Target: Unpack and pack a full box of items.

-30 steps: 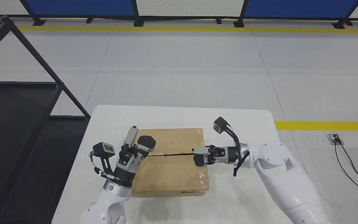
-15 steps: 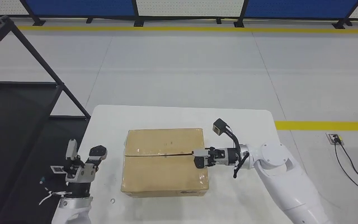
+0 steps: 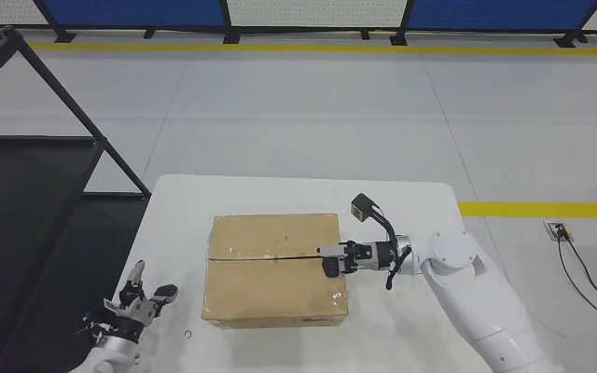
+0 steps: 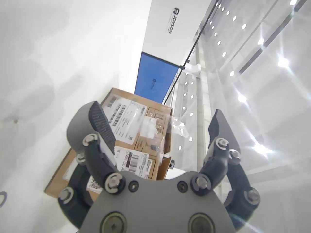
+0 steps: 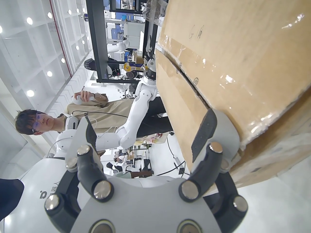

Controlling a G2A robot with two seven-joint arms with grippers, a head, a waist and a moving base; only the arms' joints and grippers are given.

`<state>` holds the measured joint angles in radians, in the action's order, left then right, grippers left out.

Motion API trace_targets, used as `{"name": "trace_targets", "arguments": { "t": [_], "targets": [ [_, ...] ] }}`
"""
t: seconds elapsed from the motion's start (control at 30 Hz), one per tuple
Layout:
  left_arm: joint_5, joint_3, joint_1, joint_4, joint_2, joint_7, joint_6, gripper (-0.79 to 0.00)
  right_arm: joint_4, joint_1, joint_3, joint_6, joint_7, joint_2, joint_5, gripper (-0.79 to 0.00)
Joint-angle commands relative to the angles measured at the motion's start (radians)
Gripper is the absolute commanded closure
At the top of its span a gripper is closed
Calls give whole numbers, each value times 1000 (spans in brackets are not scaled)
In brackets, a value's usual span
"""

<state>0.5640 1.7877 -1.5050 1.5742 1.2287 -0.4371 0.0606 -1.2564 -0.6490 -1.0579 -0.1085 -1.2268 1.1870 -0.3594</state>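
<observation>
I have the box (image 3: 270,280) sitting closed in the middle of the white table (image 3: 401,200), and the flap seam (image 3: 270,256) runs across its top from left to right. In the right wrist view, glossy clear tape (image 5: 226,78) lies over the cardboard near the seam.

The right gripper (image 3: 327,259) is at the box's right end, level with that seam. Its jaws are spread and hold nothing. One finger (image 5: 206,132) rests against the box's edge, while the other stands free in the air.

The left gripper (image 3: 140,303) is low at the table's near left edge, well apart from the box. Its jaws are also spread wide and hold nothing. From its wrist view I look past them at the box's labelled side (image 4: 126,120).

A small dark ring (image 3: 187,336) lies on the tabletop near the box's front left corner, and I cannot tell what it is.

The pale grey floor (image 3: 298,112) around the table has yellow lines (image 3: 527,209). Blue panels (image 3: 131,11) stand along the far side of the room. A black frame rack (image 3: 56,149) is to the left of the table, and a floor socket (image 3: 557,229) with a cable is to the right.
</observation>
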Motion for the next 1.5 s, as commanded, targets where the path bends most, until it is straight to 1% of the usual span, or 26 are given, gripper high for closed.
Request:
{"name": "trace_targets", "arguments": {
  "t": [0.0, 0.07, 0.2, 0.37, 0.4, 0.43, 0.53, 0.63, 0.8, 0.93, 1.03, 1.1, 1.17, 1.3, 1.4, 1.43, 1.47],
  "targets": [
    [-41, 4, -8, 10, -5, -65, 18, -785, 2, 1, 1, -3, 1, 0, 0, -785],
    [-5, 3, -7, 17, -6, -100, 9, -785, 4, 0, 0, -5, 1, -1, -1, -785],
    [115, 1, -7, 18, -9, -216, -84, -785, 6, -5, -6, -12, 1, -3, -5, -785],
    [115, 1, -7, 18, -9, -216, -84, -785, 5, -10, -10, -18, -1, -6, -9, -785],
    [115, 1, -7, 19, -8, -210, -83, -785, 6, -9, -9, -18, -2, -6, -11, -785],
    [127, -4, -2, 20, -6, -177, -81, -785, 7, -9, -9, -19, -2, -6, -11, -785],
    [157, -36, 17, 36, -1, -141, -84, -785, 10, -6, -7, -20, -4, -6, -15, -785],
    [164, -66, 30, 45, 2, -123, -98, -785, 12, -4, -6, -21, -6, -6, -15, -785],
    [159, -101, 60, 37, 5, -78, -114, -785, 8, -6, -11, -18, -6, -9, -14, -785],
    [174, -119, 80, 30, 9, -27, -107, -785, 2, -10, -15, -18, -3, -12, -13, -785],
    [211, -120, 91, 29, 14, 11, -84, -785, -1, -10, -16, -16, -4, -13, -13, -785],
    [245, -110, 94, 35, 17, 43, -51, -785, -1, -8, -15, -15, -5, -13, -13, -785],
    [293, -97, 87, 46, 21, 65, -4, -785, 1, -6, -14, -14, -6, -13, -15, -785],
    [386, -64, 59, 68, 33, 124, 143, -785, 4, -3, -10, -15, -6, -13, -16, -785],
    [370, -70, 36, 71, 39, 143, 216, -785, 7, 0, -8, -14, -6, -13, -17, -785],
    [349, -78, 29, 72, 40, 142, 230, -785, 8, 1, -7, -14, -6, -13, -17, -785],
    [327, -90, 23, 69, 40, 131, 222, -785, 9, 2, -6, -14, -5, -13, -18, -785]
  ]
}}
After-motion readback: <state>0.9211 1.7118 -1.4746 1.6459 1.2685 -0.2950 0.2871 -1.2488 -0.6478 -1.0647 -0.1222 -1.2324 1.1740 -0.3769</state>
